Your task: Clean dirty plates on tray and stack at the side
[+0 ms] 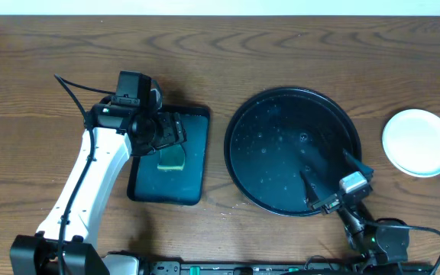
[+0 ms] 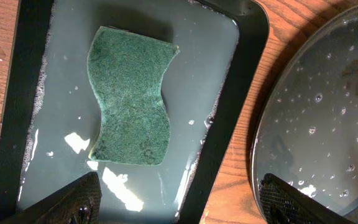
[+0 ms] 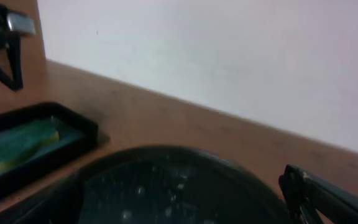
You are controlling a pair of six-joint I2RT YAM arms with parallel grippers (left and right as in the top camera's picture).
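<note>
The round black tray (image 1: 292,149) lies right of centre, wet with droplets and with no plate on it. It also shows in the left wrist view (image 2: 328,112) and the right wrist view (image 3: 166,186). A white plate (image 1: 418,142) lies on the bare wood tabletop (image 1: 403,76) at the far right; I cannot tell whether other plates lie under it. My left gripper (image 1: 165,134) is open and empty over the rectangular teal tray, above the sponge; its jaws (image 2: 179,196) stand wide apart. My right gripper (image 1: 332,174) is open and empty over the black tray's front right part.
A yellow-green sponge (image 1: 172,158) (image 2: 129,99) lies in shallow water in the rectangular dark teal tray (image 1: 193,122) (image 2: 241,81), left of the black tray. A narrow strip of wood separates the two trays. A wall runs behind the table (image 3: 229,50).
</note>
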